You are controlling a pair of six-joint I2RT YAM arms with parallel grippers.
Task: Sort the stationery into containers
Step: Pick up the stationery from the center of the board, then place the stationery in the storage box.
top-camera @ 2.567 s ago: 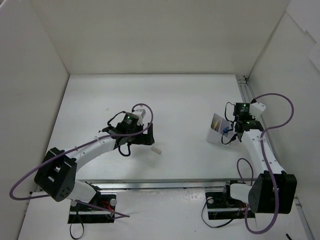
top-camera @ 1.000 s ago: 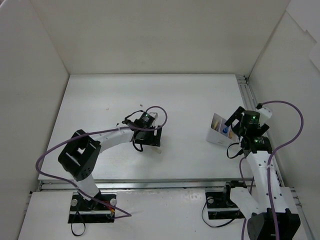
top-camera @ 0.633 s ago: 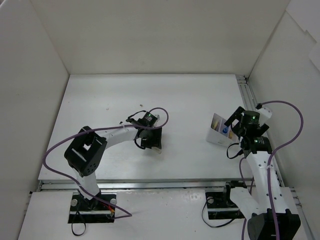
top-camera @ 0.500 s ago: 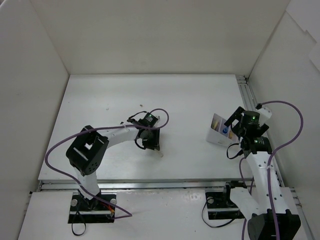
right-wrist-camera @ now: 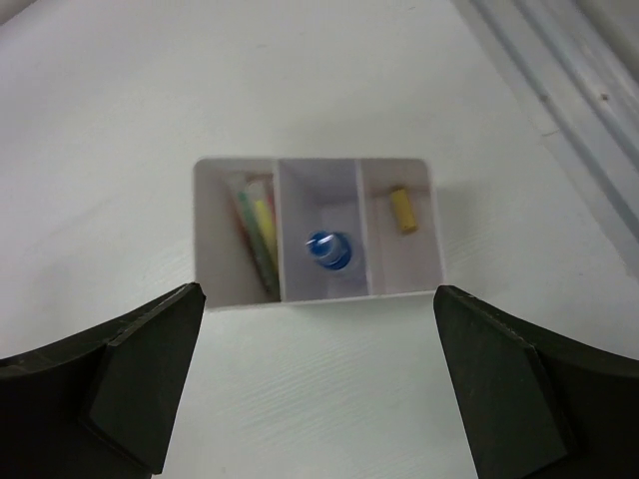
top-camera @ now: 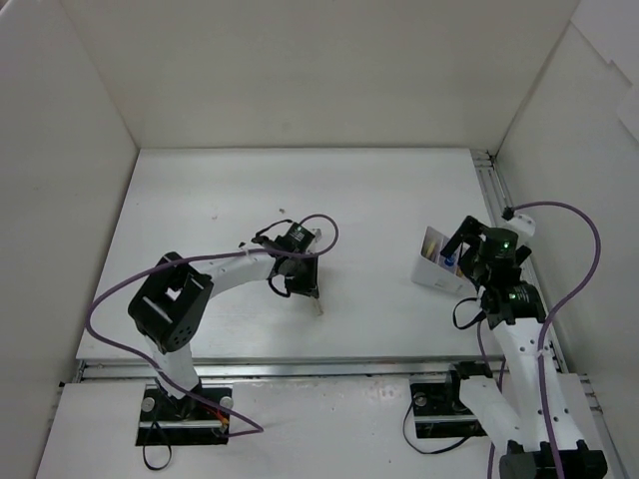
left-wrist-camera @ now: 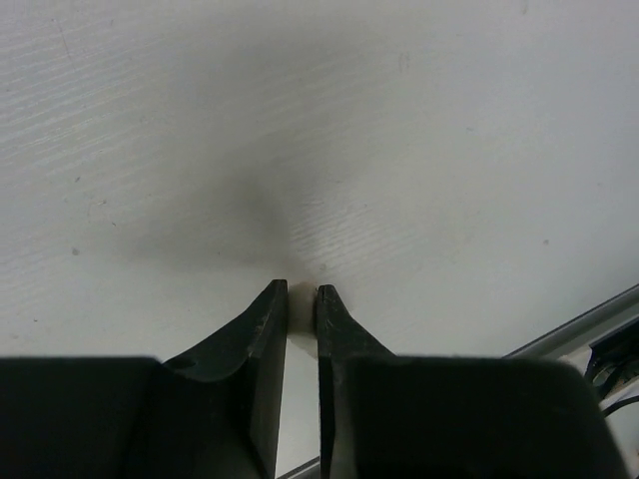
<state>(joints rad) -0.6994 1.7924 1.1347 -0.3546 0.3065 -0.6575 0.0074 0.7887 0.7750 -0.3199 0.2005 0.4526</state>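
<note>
left gripper: low over the table, a little left of the middle of the top view. Its two fingers are very close together, with only a thin gap. Something pale shows in the gap, but I cannot tell if it is being held.
tiny beige piece: on the table, right at the tip of the left gripper, in the lower middle of the top view.
right gripper: wide open and holding nothing. It hangs over the box.
box: white and open on top, on the right side of the top view. It has three parts side by side.
pens: in the left part of the box in the right wrist view, leaning over. A pink one and a yellow-green one show.
tube with blue cap: standing up in the middle part.
small yellow piece: lying in the right part.
</note>
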